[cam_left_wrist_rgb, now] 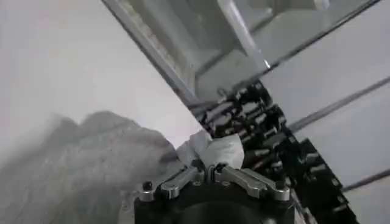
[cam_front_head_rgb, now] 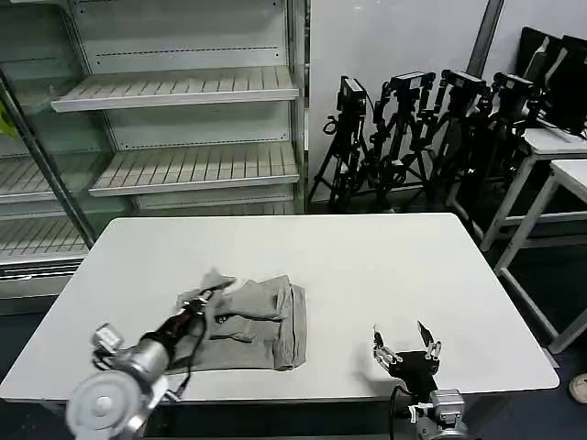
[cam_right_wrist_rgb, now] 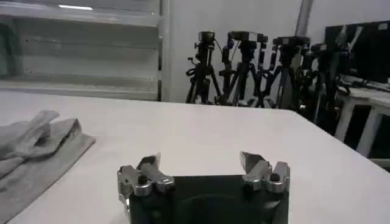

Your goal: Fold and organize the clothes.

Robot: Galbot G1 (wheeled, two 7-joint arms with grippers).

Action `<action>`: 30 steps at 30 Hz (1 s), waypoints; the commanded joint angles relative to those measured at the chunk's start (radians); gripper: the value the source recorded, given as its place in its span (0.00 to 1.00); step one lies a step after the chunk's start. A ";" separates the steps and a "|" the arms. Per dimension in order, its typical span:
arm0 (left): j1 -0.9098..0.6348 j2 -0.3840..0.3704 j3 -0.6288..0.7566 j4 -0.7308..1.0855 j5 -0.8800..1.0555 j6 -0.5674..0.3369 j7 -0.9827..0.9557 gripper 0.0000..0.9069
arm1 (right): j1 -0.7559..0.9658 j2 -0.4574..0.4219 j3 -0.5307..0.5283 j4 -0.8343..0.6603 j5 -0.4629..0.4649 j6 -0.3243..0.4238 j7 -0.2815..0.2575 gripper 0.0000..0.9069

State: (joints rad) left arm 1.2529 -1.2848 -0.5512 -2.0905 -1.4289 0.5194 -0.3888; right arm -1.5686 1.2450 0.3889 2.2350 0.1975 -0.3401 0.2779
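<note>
We see the light grey soft cotton T-shirt [cam_front_head_rgb: 252, 325] lying partly folded and rumpled on the white rectangular table [cam_front_head_rgb: 367, 257], toward its near left part, with one long folded edge running along the shirt's right side.

Our left gripper [cam_front_head_rgb: 204, 304] reaches in from the near left corner and sits over the shirt's left portion. In the left wrist view its jaws are pressed together on a bunched tuft of the grey fabric [cam_left_wrist_rgb: 210, 152], which stands up just above the fingertips [cam_left_wrist_rgb: 234, 173], so the left gripper [cam_left_wrist_rgb: 209, 172] is pinching the cloth while the rest of the shirt spreads out beneath it.

Our right gripper [cam_front_head_rgb: 406, 341] hangs low at the near edge of the table, right of centre and well apart from the shirt. Its jaws are spread wide with nothing between them; in the right wrist view the right gripper [cam_right_wrist_rgb: 201, 164] faces bare tabletop, with the shirt [cam_right_wrist_rgb: 36, 152] off to the left.

Behind the table stand pale metal shelves [cam_front_head_rgb: 183, 128] on the far left and a cluster of black tripods [cam_front_head_rgb: 413, 128] on the far right.
</note>
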 commanded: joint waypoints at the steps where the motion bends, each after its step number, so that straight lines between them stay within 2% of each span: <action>1: -0.076 -0.077 0.191 0.087 0.104 0.001 -0.012 0.39 | -0.007 0.000 0.007 -0.003 0.000 0.001 0.000 1.00; 2: -0.077 -0.079 0.194 0.087 0.110 0.005 -0.011 1.00 | -0.005 0.000 0.006 -0.005 0.000 0.002 0.000 1.00; 9: -0.071 -0.090 0.199 0.041 0.160 -0.012 0.018 1.00 | 0.003 0.002 -0.006 -0.013 -0.001 0.001 0.000 1.00; 17: -0.029 -0.064 0.166 -0.085 0.190 -0.034 0.039 1.00 | 0.006 0.004 -0.020 -0.011 -0.004 0.001 -0.001 1.00; 26: 0.137 0.014 -0.047 -0.228 0.191 -0.002 0.045 1.00 | 0.011 0.003 -0.040 -0.010 -0.011 0.011 -0.004 1.00; 30: 0.205 0.099 -0.201 -0.191 0.184 0.032 0.059 1.00 | 0.012 0.003 -0.048 -0.010 -0.012 0.012 -0.005 1.00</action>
State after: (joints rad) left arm 1.3217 -1.2901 -0.5147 -2.2256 -1.2528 0.5172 -0.3407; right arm -1.5560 1.2472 0.3472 2.2239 0.1859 -0.3283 0.2729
